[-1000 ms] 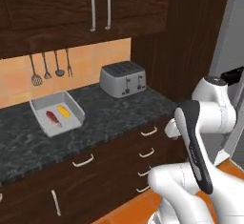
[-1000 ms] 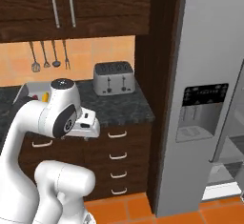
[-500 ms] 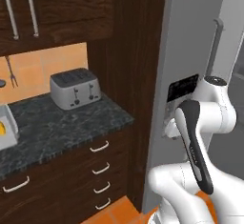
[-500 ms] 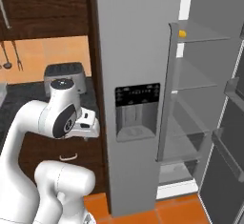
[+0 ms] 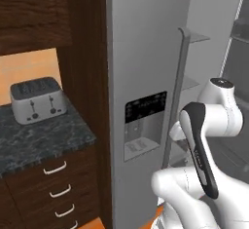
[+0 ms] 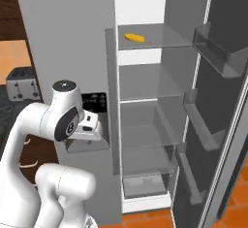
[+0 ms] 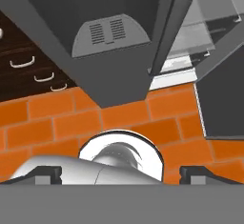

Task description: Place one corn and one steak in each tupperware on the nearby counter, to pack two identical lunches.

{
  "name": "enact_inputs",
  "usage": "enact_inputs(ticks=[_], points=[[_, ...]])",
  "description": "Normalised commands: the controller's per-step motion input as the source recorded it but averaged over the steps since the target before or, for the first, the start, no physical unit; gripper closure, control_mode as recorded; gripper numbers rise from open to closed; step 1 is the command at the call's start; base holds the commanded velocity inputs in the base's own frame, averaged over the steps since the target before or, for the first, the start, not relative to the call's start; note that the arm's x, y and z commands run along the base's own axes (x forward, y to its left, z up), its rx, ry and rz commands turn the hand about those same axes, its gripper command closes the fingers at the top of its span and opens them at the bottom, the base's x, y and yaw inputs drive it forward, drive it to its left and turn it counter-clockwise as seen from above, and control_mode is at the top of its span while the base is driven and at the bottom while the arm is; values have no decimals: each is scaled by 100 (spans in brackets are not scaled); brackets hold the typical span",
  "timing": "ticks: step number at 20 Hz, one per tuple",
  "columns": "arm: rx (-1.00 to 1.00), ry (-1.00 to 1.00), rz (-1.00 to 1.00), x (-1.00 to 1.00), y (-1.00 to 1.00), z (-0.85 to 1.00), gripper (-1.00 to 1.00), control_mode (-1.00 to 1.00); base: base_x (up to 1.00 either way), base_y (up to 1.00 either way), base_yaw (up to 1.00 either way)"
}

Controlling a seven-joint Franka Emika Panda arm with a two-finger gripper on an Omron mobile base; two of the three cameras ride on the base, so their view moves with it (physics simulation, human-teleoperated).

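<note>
Whole view now swung onto open fridge point(image 6: 160, 101), small yellow corn point(image 6: 134, 38) on top shelf, pincer point(image 7: 121, 173) released.

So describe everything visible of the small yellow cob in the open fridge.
The small yellow corn cob lies on its side on the top translucent grey shelf of the open fridge, towards the shelf's left. It is elongated with rounded ends, slightly angled and whole. Only the shelf touches it; a tiny orange speck sits apart to its right.

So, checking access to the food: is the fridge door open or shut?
Open. The fridge door is swung wide, baring the shelves, with a corn on the top shelf.
</note>
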Motion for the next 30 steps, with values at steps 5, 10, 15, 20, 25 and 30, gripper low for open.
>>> enact_inputs(ticks=[5, 10, 15, 20, 25, 30], points=[[0, 0, 0, 0, 0, 0, -100, 100, 42, -69, 32], [0, 0, 0, 0, 0, 0, -100, 100, 26, -46, 24], [0, 0, 0, 0, 0, 0, -100, 100, 48, -17, 26], [0, 0, 0, 0, 0, 0, -100, 100, 21, -50, 25], [0, 0, 0, 0, 0, 0, -100, 100, 14, -52, 16], [0, 0, 0, 0, 0, 0, -100, 100, 32, -35, 11]])
